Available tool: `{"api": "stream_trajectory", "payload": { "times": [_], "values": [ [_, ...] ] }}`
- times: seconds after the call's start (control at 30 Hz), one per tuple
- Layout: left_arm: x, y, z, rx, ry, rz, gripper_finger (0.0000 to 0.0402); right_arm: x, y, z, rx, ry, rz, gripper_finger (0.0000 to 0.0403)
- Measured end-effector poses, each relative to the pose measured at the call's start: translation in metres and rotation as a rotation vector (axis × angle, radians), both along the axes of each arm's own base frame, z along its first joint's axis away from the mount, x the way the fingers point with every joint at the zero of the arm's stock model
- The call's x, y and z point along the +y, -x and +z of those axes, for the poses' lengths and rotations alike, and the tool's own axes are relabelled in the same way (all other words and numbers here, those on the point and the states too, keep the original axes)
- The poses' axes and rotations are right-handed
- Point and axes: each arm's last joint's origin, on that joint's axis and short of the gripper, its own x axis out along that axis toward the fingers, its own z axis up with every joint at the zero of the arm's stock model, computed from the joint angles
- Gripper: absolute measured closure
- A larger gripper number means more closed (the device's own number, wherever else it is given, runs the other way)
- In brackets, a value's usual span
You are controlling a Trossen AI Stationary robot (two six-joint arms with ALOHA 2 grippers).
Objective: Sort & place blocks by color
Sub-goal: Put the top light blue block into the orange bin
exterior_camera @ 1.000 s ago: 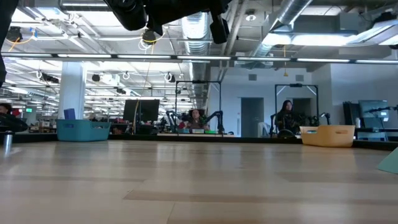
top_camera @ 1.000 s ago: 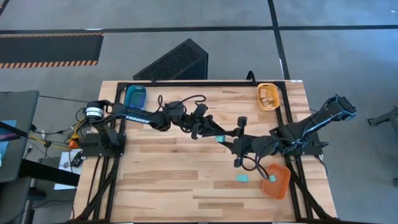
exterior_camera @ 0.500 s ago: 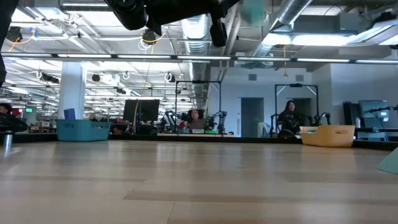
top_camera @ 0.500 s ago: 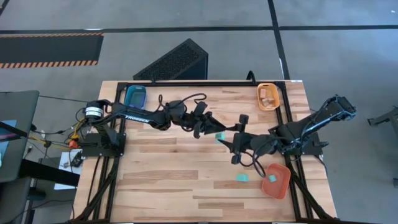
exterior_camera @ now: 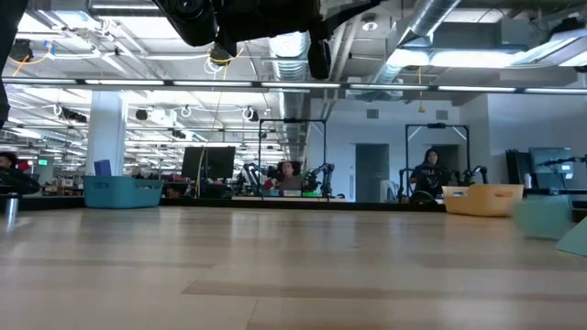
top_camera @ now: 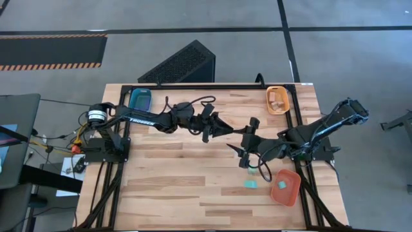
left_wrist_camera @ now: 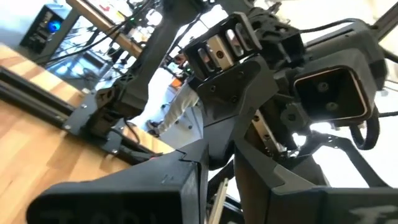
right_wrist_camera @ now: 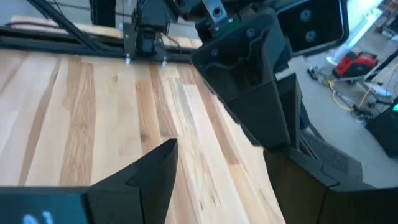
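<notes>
Right gripper (top_camera: pixel 246 152) at counter (top_camera: pixel 174 187) centre, spread, pinching nothing; left gripper (top_camera: pixel 225 129) at its 11 o'clock, state unclear. 1 cyan block (top_camera: pixel 250 184) lying at 6 o'clock: probably light, rigid, best pinched across flat sides.

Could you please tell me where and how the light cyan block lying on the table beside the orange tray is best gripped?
Take the light cyan block by two opposite side faces, coming straight down from above. It lies flat on the table, apart from the orange tray, with bare wood all round, so the fingers should fit on either side. The right pincer looks nearest.
</notes>
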Motion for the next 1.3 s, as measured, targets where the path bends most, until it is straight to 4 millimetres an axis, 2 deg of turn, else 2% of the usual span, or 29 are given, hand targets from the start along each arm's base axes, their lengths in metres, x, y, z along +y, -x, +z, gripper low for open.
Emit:
{"api": "stream_trajectory", "payload": {
  "times": [0.23,0.37,0.7,0.77,1.0,1.13,1.3],
  "values": [
    [0.003,0.000,-0.005,0.039,-0.023,0.021,0.0378,-0.004,0.003,-0.005,0.040,-0.038,-0.036,0.0148],
    [0.005,0.000,-0.008,0.058,-0.024,0.057,0.0400,-0.013,0.004,-0.011,0.064,-0.137,-0.117,0.0148],
    [0.020,0.001,-0.011,0.090,-0.012,0.166,0.0357,-0.034,0.024,-0.036,0.267,-0.387,-0.367,0.0148],
    [0.023,0.002,-0.011,0.088,-0.018,0.174,0.0340,-0.035,0.030,-0.049,0.323,-0.458,-0.431,0.0148],
    [0.025,0.002,-0.013,0.101,-0.115,0.215,0.0272,-0.026,0.053,-0.117,0.517,-0.782,-0.572,0.0148],
    [0.024,0.002,-0.014,0.097,-0.173,0.204,0.0243,-0.021,0.064,-0.134,0.591,-0.874,-0.634,0.0148],
    [0.025,0.002,-0.018,0.136,-0.221,0.221,0.0228,-0.017,0.072,-0.150,0.638,-0.926,-0.647,0.0148]
  ]
}}
